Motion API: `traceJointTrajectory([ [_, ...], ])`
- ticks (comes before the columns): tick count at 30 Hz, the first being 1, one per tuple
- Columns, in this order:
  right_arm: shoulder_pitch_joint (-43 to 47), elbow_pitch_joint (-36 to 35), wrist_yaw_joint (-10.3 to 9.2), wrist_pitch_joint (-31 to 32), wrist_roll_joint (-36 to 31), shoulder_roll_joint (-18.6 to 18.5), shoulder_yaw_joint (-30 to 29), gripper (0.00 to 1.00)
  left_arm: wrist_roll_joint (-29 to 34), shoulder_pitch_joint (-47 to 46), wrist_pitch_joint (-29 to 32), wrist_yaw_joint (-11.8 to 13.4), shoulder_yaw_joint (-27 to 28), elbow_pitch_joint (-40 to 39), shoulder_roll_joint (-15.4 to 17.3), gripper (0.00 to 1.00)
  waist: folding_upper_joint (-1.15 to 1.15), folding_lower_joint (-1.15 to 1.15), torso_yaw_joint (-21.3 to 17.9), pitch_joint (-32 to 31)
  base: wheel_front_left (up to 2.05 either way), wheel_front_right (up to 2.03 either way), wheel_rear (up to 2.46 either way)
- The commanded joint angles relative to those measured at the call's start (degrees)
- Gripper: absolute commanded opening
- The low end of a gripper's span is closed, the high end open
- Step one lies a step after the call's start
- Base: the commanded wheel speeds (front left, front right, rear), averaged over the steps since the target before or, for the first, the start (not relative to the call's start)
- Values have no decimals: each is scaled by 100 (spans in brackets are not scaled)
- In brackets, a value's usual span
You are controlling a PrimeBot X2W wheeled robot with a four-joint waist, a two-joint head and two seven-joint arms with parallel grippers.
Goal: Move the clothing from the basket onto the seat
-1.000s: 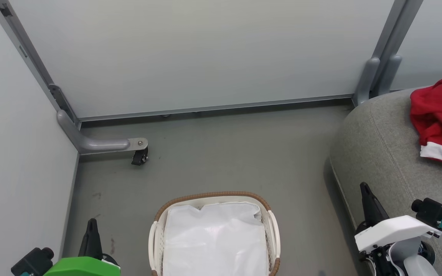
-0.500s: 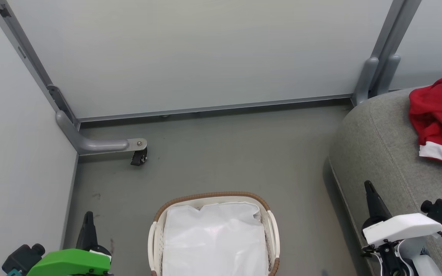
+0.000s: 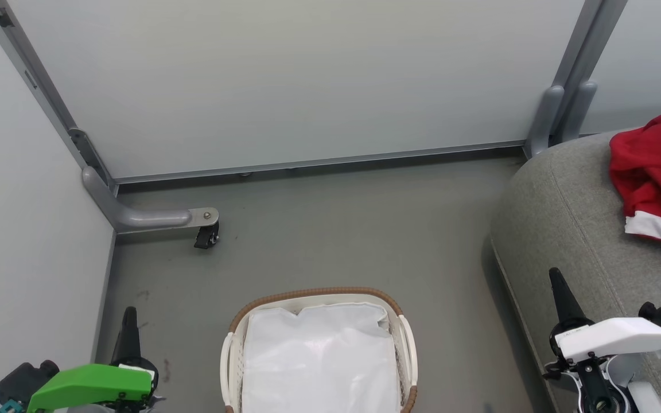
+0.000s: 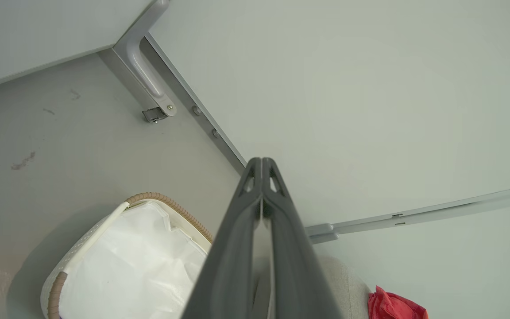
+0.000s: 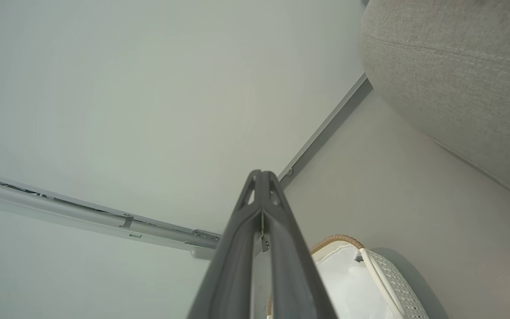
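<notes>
Basket point(image 3: 307, 292): on floor point(image 3: 336, 229), holds white liner point(image 3: 319, 355). Clothing point(image 3: 652, 166): red, heaped on seat point(image 3: 566, 229). Left gripper point(image 3: 130, 314), right gripper point(image 3: 555, 274): jaws pressed together, holding nothing, flanking basket.

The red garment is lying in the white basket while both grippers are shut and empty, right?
No. The red garment lies on the grey sofa seat, not in the basket, as the head view shows. The left gripper and right gripper are shut and empty.
</notes>
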Motion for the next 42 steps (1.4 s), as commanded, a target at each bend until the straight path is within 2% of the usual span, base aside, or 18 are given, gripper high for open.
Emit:
traceJointTrajectory([
  [1,-25,-86,-3,41,157,-39,-34,0,-155,-156,41,-49,41,-75,26,0,0,0,-2,0,0,0,0],
  [42,1,-281,-4,593,2263,-54,-244,0,-2010,-415,595,-155,292,-189,37,0,0,0,-63,-15,0,0,0],
])
